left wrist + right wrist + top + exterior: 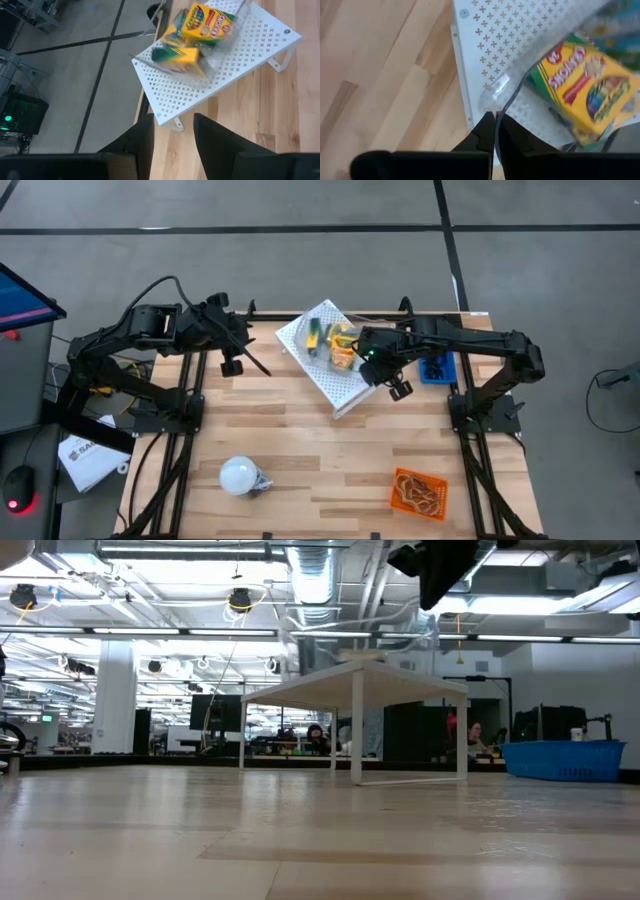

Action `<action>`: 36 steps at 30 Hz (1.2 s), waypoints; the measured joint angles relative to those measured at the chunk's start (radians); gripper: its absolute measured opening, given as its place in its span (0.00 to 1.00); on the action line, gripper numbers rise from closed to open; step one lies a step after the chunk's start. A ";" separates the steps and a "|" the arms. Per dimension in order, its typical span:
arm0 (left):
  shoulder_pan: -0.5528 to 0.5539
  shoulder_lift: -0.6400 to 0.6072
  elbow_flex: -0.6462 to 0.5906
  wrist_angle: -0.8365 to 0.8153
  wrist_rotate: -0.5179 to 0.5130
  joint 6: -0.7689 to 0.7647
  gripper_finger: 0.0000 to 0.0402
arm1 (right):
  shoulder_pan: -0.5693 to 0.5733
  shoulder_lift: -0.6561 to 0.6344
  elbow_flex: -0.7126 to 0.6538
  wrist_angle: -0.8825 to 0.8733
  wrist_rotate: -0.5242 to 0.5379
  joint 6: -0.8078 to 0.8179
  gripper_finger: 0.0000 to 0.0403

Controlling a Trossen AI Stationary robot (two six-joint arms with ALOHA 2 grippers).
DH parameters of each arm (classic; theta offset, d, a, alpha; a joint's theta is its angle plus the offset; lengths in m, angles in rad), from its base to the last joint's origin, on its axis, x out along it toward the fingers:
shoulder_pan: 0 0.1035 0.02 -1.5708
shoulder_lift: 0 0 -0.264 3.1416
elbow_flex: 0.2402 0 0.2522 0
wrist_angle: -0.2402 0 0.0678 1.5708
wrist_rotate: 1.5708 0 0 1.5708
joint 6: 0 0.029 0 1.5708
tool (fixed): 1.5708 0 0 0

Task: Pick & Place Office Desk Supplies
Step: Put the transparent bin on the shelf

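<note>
Yellow-and-green crayon boxes [337, 342] sit in a clear plastic bin [555, 55] on top of the white perforated stand [322, 380] at the table's far middle. My right gripper [372, 368] is over that stand's right edge, pointing steeply down, shut on the bin's rim. My left gripper [172, 135] hangs open over the table's far left, short of the white stand [220, 75], with nothing between its fingers. The crayon boxes [197, 35] show ahead of it. My right gripper pinches the rim of the clear bin [496, 97] between its two fingertips, coming from above and pointing down. The bin extends away from the fingers with the crayon box [585, 85] inside, over the white stand. I cannot tell whether it is lifted clear.
A white bulb-like object [240, 476] lies near the front left. An orange tray of tan rubber bands [418, 492] sits at the front right, and a blue bin [437, 367] at the far right. Bare wood lies in the table's middle.
</note>
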 joint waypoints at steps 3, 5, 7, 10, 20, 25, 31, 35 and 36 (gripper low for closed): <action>0.000 0.000 0.000 0.000 0.000 -0.021 0.31 | 0.009 0.002 0.004 0.011 0.005 -0.026 0.02; 0.000 0.000 0.000 0.000 0.000 -0.034 0.31 | 0.012 0.009 0.023 0.012 0.004 -0.021 0.02; 0.000 0.000 0.000 0.000 0.000 -0.044 0.31 | 0.019 0.016 0.042 0.013 -0.003 -0.006 0.02; 0.000 0.000 0.000 0.000 0.000 -0.044 0.31 | 0.021 0.016 0.048 0.004 -0.003 -0.001 0.01; 0.000 0.000 0.000 0.000 0.000 -0.045 0.31 | 0.010 0.014 0.051 -0.084 0.010 0.006 0.07; 0.000 0.000 0.000 0.000 0.000 -0.045 0.31 | 0.011 0.008 0.053 -0.081 0.007 0.066 0.15; 0.000 0.000 0.000 -0.001 0.000 -0.045 0.31 | 0.011 0.007 0.088 -0.099 -0.024 0.101 0.25; 0.000 0.000 0.000 -0.001 0.000 -0.045 0.31 | 0.010 0.006 0.118 -0.041 -0.055 0.136 0.32; 0.000 0.000 0.000 -0.001 0.000 -0.045 0.31 | 0.010 0.006 0.119 -0.020 -0.063 0.151 0.33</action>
